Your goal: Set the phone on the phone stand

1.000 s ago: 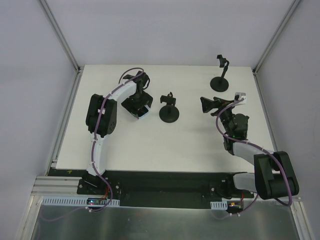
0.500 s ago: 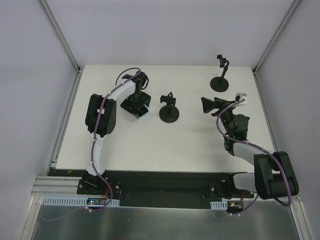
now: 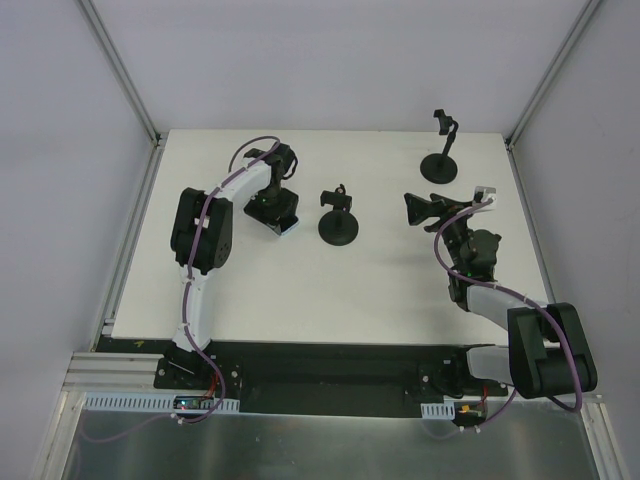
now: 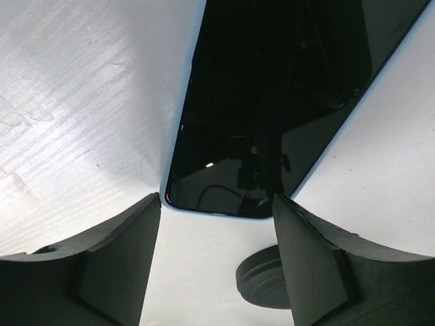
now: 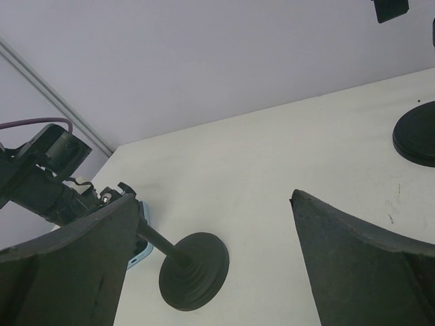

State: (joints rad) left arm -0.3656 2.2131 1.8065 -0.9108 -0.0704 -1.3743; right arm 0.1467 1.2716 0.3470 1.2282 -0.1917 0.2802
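The phone [image 3: 286, 225], dark-screened with a pale blue rim, lies flat on the white table left of the nearer phone stand [image 3: 339, 227]. My left gripper [image 3: 274, 208] is low over it. In the left wrist view the phone's [image 4: 272, 102] near end sits just between the fingertips of the left gripper [image 4: 217, 200], whose jaws stand apart at about the phone's width, close to its corners. The stand's round base [image 4: 268, 280] shows below. My right gripper [image 3: 413, 209] is open and empty right of the stand; its view shows that stand [image 5: 194, 270] between the jaws of the right gripper [image 5: 214, 197].
A second black stand [image 3: 441, 163] stands at the back right of the table; its base [image 5: 416, 139] shows in the right wrist view. White walls and metal frame rails enclose the table [image 3: 300, 290] on the left, back and right.
My left gripper has stayed low over the phone and its jaws have narrowed toward the phone's sides. The right arm has hardly moved.
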